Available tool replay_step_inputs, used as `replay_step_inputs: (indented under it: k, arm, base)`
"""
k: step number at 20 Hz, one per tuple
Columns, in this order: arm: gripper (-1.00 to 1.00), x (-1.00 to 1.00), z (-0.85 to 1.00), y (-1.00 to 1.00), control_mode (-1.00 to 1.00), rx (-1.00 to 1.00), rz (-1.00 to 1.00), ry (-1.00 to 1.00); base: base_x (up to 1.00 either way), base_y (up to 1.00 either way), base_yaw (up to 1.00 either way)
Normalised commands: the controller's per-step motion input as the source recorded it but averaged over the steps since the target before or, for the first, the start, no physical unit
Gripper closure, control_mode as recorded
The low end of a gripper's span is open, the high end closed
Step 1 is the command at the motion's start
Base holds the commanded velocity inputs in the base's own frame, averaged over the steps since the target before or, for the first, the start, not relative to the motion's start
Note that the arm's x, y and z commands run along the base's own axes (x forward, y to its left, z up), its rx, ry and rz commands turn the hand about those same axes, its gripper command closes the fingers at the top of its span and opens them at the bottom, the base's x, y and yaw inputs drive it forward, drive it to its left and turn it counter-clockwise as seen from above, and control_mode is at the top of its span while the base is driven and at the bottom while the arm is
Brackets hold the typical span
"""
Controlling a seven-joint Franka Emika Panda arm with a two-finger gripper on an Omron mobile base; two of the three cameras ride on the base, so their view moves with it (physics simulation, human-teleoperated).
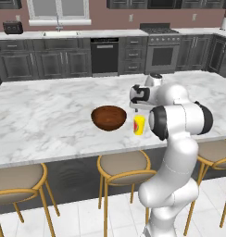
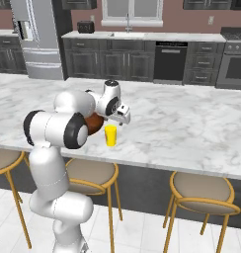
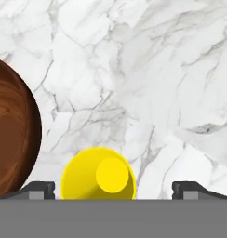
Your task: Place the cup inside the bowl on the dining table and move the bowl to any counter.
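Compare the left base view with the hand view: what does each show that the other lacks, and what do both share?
Left base view alone: the gold-legged stools, the counter with dark cabinets along the far wall, and the white arm reaching over the dining table.

Hand view alone: a look straight down into the cup, with the open gripper and its fingertips wide on either side of it.

Both: the yellow cup standing upright on marble beside the wooden bowl, apart from it.

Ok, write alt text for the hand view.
Seen from above, a small yellow cylindrical cup stands on the white grey-veined marble table, between the open gripper's two dark fingers. A round dark reddish-brown wooden bowl sits at the left edge, apart from the cup.
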Motion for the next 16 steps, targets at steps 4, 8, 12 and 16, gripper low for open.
replay_step_inputs:
  k: [4, 8, 12, 16]
  arm:
    - [-1.0, 0.0, -0.26, 0.0, -1.0, 0.0, -0.02, 0.0]
    - [-1.0, 0.0, -0.28, 0.0, -1.0, 0.0, -0.02, 0.0]
    - [-1.0, 0.0, -0.22, 0.0, -1.0, 0.0, -0.01, 0.0]
    - [-1.0, 0.0, -0.18, 0.0, -1.0, 0.0, -0.01, 0.0]
  base:
    - [0.0, 0.0, 0.0]
    - [0.0, 0.0, 0.0]
    - [0.0, 0.0, 0.0]
    - [0.0, 0.0, 0.0]
